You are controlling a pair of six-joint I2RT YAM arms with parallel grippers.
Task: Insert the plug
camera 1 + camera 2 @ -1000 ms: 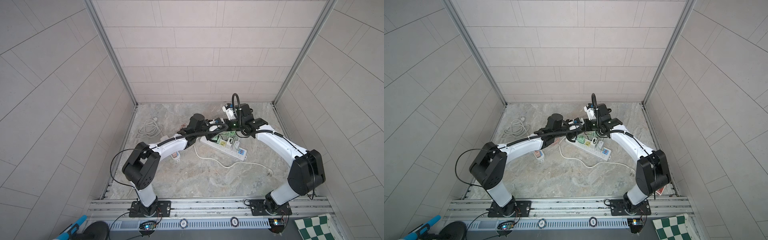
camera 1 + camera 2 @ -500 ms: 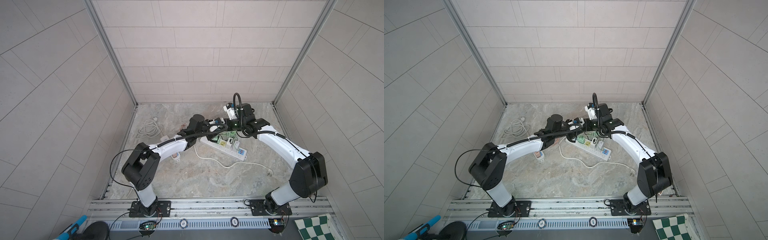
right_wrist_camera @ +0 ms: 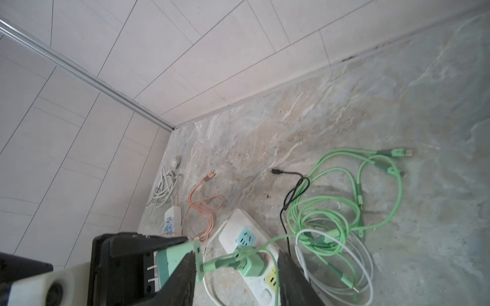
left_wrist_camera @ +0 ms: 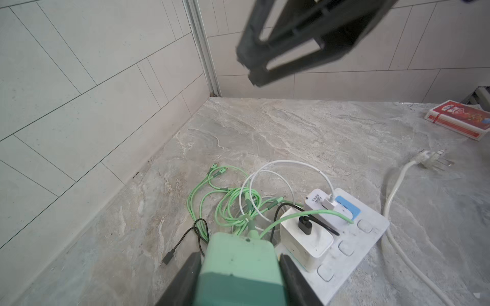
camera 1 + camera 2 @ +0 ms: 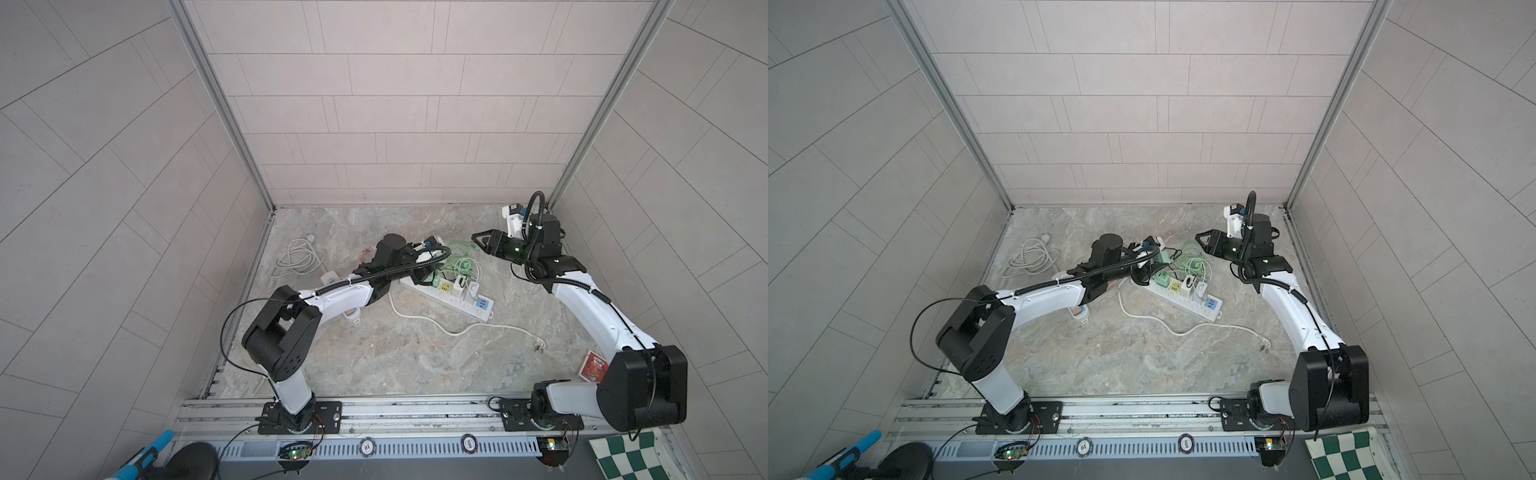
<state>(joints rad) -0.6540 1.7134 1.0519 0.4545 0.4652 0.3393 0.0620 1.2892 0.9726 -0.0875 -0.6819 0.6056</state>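
My left gripper (image 4: 240, 257) is shut on a mint-green plug (image 4: 238, 267), its body squeezed between both fingers. The right wrist view shows the plug's (image 3: 172, 261) two metal prongs bare, just off one end of the white power strip (image 3: 238, 233). In a top view the plug (image 5: 1160, 257) hangs at the strip's (image 5: 1196, 305) far left end. The strip carries another green charger (image 3: 252, 262) and white chargers (image 4: 305, 238). My right gripper (image 3: 237, 255) is open and holds nothing; in both top views it (image 5: 478, 240) hovers right of the strip (image 5: 469, 305).
Loose green cables (image 4: 228, 201) and a black cable (image 3: 291, 190) lie beside the strip. Its own white cord ends in a plug (image 4: 429, 159). A coiled white cable (image 5: 297, 257), an orange cable (image 3: 204, 209) and a red card box (image 4: 458, 122) lie near the walls.
My right gripper has drawn back to the right, away from the left gripper and the strip, with its jaws apart. The left gripper has stayed put with the green plug.
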